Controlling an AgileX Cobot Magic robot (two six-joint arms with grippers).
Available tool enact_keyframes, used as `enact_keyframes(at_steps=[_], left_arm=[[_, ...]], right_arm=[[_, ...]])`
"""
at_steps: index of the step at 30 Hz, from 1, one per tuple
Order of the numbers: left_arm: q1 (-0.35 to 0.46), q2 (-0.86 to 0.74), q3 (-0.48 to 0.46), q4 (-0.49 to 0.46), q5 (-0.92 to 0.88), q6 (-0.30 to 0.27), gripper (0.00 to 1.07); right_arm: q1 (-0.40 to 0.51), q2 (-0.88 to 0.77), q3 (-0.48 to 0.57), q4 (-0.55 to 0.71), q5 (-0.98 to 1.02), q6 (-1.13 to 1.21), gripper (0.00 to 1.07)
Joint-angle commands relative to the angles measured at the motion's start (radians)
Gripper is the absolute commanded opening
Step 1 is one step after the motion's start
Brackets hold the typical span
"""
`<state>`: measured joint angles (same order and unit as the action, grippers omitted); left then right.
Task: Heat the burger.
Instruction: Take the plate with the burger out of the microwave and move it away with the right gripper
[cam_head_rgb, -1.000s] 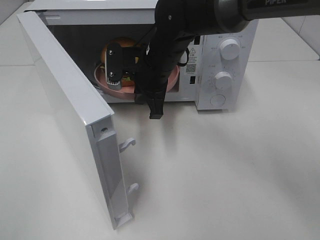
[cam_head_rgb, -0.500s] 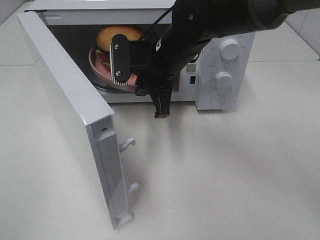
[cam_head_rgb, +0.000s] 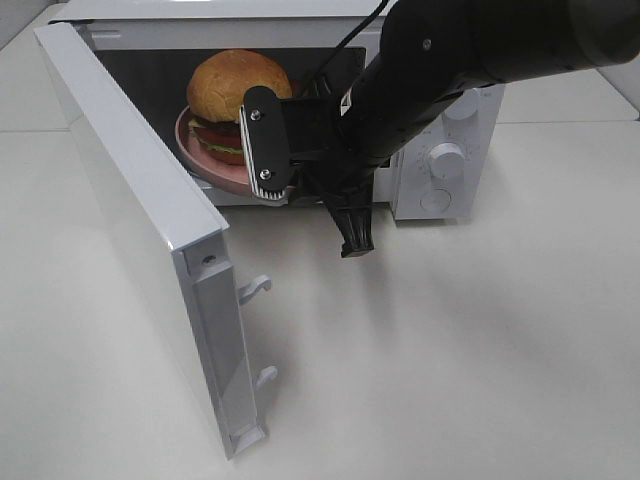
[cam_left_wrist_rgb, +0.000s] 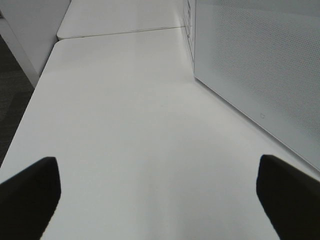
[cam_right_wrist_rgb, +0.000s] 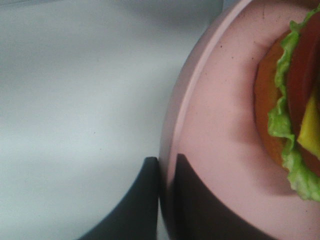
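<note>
White tabletop (cam_head_rgb: 450, 350), microwave (cam_head_rgb: 440, 160) open: your right end effector (cam_right_wrist_rgb: 165, 200) pinches the dish (cam_head_rgb: 215, 165) rim; tilt it and the burger (cam_head_rgb: 235, 85) slides off.

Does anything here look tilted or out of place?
Yes. The pink dish with the burger sits tilted in the microwave opening, pinched at its rim by the right end effector. Nothing looks spilled.

a white tabletop (cam_head_rgb: 450, 350) under soft even light, with dark floor (cam_left_wrist_rgb: 12, 95) beside it.
</note>
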<state>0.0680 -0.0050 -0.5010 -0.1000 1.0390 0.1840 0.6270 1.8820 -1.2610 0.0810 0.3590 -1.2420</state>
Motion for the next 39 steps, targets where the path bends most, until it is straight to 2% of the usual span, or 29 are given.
enact_keyframes(at_steps=[1, 21, 26, 39], left_arm=[[0.000, -0.021, 0.003, -0.006, -0.003, -0.003, 1.01], [0.000, -0.021, 0.003, -0.006, -0.003, -0.003, 1.01], [0.000, -0.021, 0.003, -0.006, -0.003, -0.003, 1.01], [0.000, -0.021, 0.003, -0.006, -0.003, -0.003, 1.01]], right_arm=[[-0.018, -0.066, 0.025, -0.012, -0.053, 0.030, 0.00], [0.005, -0.219, 0.133, -0.024, 0.024, 0.068, 0.00], [0.005, -0.302, 0.208, -0.054, 0.021, 0.087, 0.00], [0.017, -0.449, 0.317, -0.081, 0.055, 0.124, 0.00]])
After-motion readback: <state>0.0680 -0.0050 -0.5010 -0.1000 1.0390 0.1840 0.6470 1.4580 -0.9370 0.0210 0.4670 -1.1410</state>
